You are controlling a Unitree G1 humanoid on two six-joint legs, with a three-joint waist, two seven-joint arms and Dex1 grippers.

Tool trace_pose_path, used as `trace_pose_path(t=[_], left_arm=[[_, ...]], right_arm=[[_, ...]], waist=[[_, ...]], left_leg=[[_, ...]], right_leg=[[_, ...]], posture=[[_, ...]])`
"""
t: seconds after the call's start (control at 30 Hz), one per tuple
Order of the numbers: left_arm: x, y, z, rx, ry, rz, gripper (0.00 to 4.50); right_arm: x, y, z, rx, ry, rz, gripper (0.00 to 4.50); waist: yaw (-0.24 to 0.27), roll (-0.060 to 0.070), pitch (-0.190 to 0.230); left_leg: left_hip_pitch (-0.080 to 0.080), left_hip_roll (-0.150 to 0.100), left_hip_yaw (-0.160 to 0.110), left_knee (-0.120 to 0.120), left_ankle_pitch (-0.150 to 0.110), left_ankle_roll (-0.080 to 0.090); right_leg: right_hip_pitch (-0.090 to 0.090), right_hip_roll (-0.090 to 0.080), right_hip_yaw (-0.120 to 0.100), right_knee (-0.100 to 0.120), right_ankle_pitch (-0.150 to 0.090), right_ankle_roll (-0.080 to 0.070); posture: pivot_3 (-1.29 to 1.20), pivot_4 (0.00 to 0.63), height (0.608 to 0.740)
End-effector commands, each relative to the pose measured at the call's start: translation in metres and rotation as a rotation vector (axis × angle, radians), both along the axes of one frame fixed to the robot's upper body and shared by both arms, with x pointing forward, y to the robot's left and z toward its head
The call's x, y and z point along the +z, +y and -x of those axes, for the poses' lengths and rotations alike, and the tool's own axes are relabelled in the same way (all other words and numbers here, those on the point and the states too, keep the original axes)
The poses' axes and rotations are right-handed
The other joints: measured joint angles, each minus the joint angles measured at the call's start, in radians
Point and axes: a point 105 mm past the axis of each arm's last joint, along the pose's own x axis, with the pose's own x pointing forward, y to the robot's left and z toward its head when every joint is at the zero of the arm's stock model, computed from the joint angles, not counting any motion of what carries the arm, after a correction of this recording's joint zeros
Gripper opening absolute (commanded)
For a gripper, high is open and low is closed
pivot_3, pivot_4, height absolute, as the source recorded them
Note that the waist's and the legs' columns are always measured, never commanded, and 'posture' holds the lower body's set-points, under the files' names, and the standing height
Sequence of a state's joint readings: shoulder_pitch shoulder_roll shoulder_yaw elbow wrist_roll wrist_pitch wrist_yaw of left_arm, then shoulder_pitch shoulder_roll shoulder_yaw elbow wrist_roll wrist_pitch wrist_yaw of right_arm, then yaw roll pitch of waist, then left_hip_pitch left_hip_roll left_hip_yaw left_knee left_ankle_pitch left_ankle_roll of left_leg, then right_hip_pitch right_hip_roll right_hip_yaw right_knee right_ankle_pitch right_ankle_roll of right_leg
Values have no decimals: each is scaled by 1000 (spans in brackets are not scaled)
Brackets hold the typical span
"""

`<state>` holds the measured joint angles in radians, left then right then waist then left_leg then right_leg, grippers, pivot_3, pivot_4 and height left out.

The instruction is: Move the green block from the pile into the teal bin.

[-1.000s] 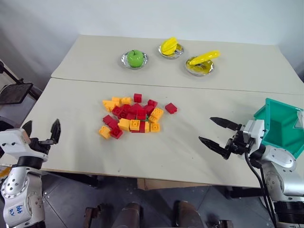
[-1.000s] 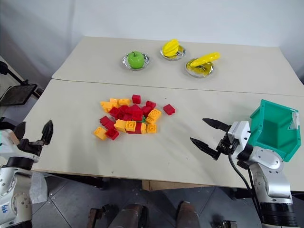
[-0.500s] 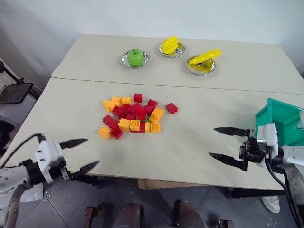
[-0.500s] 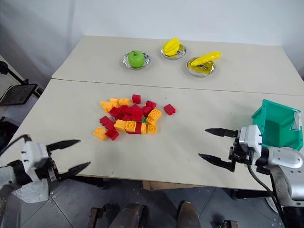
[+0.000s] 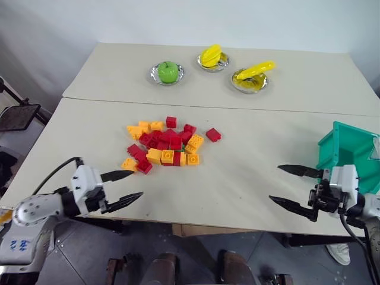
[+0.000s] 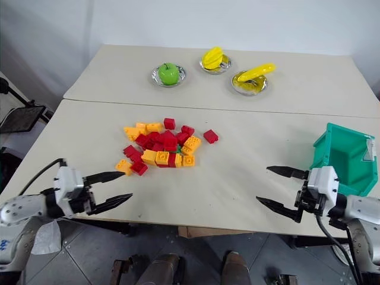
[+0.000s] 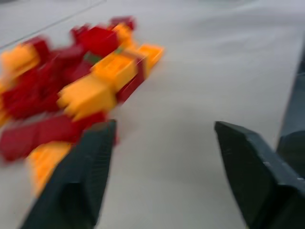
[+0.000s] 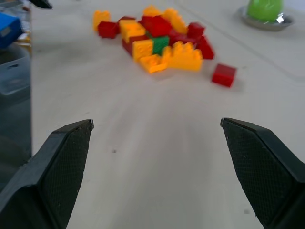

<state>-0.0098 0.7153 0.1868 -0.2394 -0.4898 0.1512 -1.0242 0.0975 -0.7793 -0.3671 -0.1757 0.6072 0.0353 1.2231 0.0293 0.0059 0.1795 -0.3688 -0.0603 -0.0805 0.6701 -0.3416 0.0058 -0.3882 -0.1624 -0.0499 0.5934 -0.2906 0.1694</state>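
Observation:
The pile (image 5: 163, 145) of red and yellow-orange bricks lies left of the table's middle. The green block (image 8: 160, 44) sits wedged among them near the pile's right side, mostly hidden from the head views. At the table's right edge stands the teal bin (image 5: 350, 154), upright, with its opening facing up. My left gripper (image 5: 138, 184) is open at the front left edge, pointing toward the pile, a short way from the nearest bricks. My right gripper (image 5: 274, 183) hangs open and empty just left of the bin.
A lone red brick (image 5: 214, 135) lies just right of the pile. On the far table sit three metal dishes: a green apple (image 5: 167, 71), a yellow fruit (image 5: 212, 57) and a banana (image 5: 252, 76). A seam runs between the two tables.
My left arm swung in from beside the table's left edge, and its gripper turned to point at the pile, jaws somewhat narrower. My right gripper drew back a little toward the bin.

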Motion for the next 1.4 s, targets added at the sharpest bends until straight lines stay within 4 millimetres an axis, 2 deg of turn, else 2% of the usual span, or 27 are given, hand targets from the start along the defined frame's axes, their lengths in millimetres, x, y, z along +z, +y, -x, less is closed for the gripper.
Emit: trace_pose_path(t=[0.03, 0.1, 0.23, 0.27, 0.43, 0.5, 0.6, 0.7, 0.8, 0.97, 1.1, 1.23, 1.4], left_arm=[[-3, -32, -14, -129, -15, -7, 2080], [-5, -42, -22, -159, -6, -6, 1440], [-12, -75, -39, -256, 53, 8, 159], [-13, -81, -42, -269, 57, 0, 41], [2, -92, -89, -106, 16, 51, 41], [2, -86, -109, -28, 18, -2, 41], [9, -77, -127, 59, 32, 12, 41], [9, -59, -151, 191, 18, -37, 41], [25, -54, -162, 245, -16, 42, 41], [30, -45, -161, 249, -25, 46, 41], [24, -44, -139, 114, -11, -6, 41], [16, -50, -97, -135, 3, -107, 41], [13, -47, -79, -193, 10, -132, 41]], right_arm=[[15, 10, 5, 24, -50, -19, 4500], [16, 16, 5, 32, -55, -31, 4500], [16, 29, 4, 33, -66, -64, 4500], [15, 31, 4, 33, -66, -65, 4500], [16, 37, 1, 20, -78, -86, 4500], [15, 40, 1, 23, -79, -84, 4500], [16, 42, -1, 25, -83, -90, 4500], [17, 46, -5, 26, -93, -100, 4500], [16, 48, -7, 29, -95, -106, 4500], [15, 52, -10, 32, -96, -113, 4500], [14, 52, -11, 29, -97, -118, 4500], [13, 52, -13, 26, -96, -121, 4500], [12, 53, -13, 32, -93, -129, 4500]], waist=[[1, 0, 0], [-4, 0, 0], [-10, 0, 0], [-7, 0, 0], [-3, -1, 0], [-3, -1, 0], [-6, -1, 0], [-6, -1, 1], [-6, -2, 1], [-5, -2, 1], [-9, -2, 1], [-9, -2, 1], [-5, -2, 1]], left_leg=[[0, -1, 0, 1, 0, 0], [0, -1, 2, 1, 0, 0], [0, 1, 8, 0, 0, -1], [0, 1, 8, 1, 0, -1], [-2, 1, 8, 7, 0, -1], [-2, 1, 8, 8, 0, -1], [-2, 1, 8, 8, 0, -1], [-2, 1, 8, 8, 0, -1], [-2, 1, 8, 10, 0, -1], [-2, 1, 8, 10, 0, -1], [-2, 1, 8, 10, 0, -1], [-2, 2, 8, 10, 0, -1], [-2, 2, 8, 11, 0, -1]], right_leg=[[0, 0, 0, 0, 0, 0], [-1, 1, 0, 1, 0, 1], [-4, 2, 0, 2, 1, 1], [-4, 2, 0, 2, 1, 1], [-3, 2, 0, 3, 2, 3], [-3, 2, 0, 4, 2, 4], [-4, 3, 0, 4, 2, 4], [-4, 3, 0, 5, 2, 4], [-4, 3, 1, 6, 2, 4], [-4, 3, 1, 7, 2, 4], [-5, 3, 1, 7, 2, 4], [-5, 3, 1, 7, 2, 4], [-4, 3, 1, 8, 2, 4]], posture=[[0, 150, 740], [0, 150, 740], [0, 150, 740], [0, 150, 740], [0, 150, 740], [0, 150, 740], [0, 150, 740], [0, 150, 740], [0, 150, 740], [0, 150, 740], [0, 150, 740], [0, 150, 740], [0, 150, 740]])
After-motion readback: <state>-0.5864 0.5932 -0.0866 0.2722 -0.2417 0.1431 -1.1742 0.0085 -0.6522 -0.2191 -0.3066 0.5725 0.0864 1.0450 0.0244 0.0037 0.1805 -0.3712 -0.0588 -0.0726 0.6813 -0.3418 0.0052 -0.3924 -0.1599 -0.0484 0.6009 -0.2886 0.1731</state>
